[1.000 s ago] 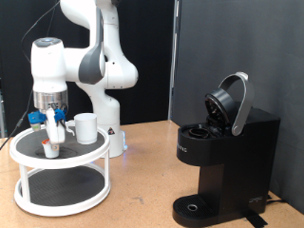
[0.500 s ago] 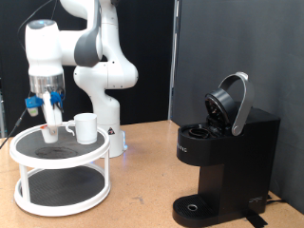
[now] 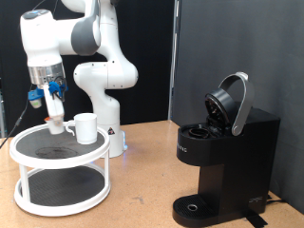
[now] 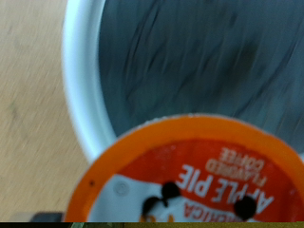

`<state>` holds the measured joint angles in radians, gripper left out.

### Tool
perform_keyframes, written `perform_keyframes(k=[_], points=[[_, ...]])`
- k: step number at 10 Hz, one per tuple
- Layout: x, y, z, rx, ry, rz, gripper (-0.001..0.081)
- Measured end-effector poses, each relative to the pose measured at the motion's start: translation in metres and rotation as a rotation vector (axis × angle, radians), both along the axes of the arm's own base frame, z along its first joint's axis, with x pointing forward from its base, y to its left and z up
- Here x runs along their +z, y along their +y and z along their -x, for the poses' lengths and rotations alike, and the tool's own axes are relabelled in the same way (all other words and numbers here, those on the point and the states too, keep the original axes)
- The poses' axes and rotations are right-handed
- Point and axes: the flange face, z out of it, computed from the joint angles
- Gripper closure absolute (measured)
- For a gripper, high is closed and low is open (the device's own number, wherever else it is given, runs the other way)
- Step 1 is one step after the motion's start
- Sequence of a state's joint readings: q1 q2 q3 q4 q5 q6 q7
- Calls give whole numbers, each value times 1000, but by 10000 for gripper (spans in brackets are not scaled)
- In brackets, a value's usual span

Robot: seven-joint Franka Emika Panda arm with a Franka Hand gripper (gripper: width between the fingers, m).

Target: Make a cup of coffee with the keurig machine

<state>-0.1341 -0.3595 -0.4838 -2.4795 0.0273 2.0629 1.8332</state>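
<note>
My gripper (image 3: 53, 110) is shut on a small white coffee pod (image 3: 56, 123) and holds it above the top shelf of a round white two-tier stand (image 3: 59, 158), at the exterior view's left. The white cup (image 3: 85, 127) stands on that shelf just to the right of the pod. The black keurig machine (image 3: 220, 169) stands at the right with its rounded lid (image 3: 231, 101) tilted open. In the wrist view the pod's orange-rimmed printed top (image 4: 195, 171) fills the foreground above the stand's white rim (image 4: 84, 85). My fingers do not show there.
The arm's white base (image 3: 106, 95) stands behind the stand. The wooden table (image 3: 142, 195) stretches between the stand and the machine. A black backdrop hangs behind.
My gripper has risen from the stand's top shelf, lifting the pod with it. The cup and the machine have not moved.
</note>
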Motion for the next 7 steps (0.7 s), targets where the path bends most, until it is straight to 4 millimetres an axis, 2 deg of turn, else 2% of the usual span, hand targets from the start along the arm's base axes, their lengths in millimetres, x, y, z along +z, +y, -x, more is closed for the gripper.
perform_keyframes(k=[4,5,7], points=[[28,48,-37,-72,-76,-230,421],[31,55,-41,-114,-68,-239,421],[30,56,-40,-101,-71,-266,421]])
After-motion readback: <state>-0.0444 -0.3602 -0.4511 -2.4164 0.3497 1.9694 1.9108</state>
